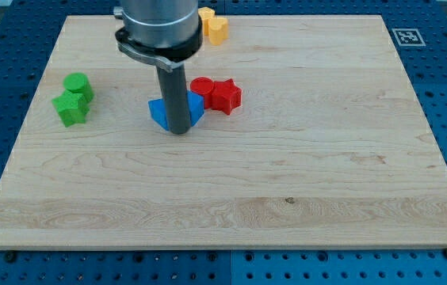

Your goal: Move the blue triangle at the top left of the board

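Note:
The blue triangle lies on the wooden board, a little left of the centre in the upper half. My rod comes down from the view's top, and my tip stands right in front of the blue triangle, touching it and hiding its right part. Another blue block shows to the right of the rod.
A red round block and a red star sit just right of the blue triangle. A green round block and a green star are at the left. Yellow blocks lie at the top edge.

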You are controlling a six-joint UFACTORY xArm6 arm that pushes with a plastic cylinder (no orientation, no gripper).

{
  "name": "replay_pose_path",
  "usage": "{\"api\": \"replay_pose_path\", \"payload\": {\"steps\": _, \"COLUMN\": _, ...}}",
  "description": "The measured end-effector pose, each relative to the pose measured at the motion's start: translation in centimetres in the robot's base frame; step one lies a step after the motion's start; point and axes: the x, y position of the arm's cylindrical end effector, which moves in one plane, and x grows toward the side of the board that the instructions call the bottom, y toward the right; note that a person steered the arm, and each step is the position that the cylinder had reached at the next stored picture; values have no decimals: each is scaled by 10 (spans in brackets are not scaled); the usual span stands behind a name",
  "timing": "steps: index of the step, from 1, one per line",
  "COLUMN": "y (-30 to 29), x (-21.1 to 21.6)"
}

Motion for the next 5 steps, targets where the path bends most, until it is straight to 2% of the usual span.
{"api": "replay_pose_path", "payload": {"steps": 2, "y": -59, "x": -3}}
{"api": "replay_pose_path", "payload": {"steps": 3, "y": -66, "x": -24}}
{"api": "replay_pose_path", "payload": {"steps": 5, "y": -20, "x": -37}}
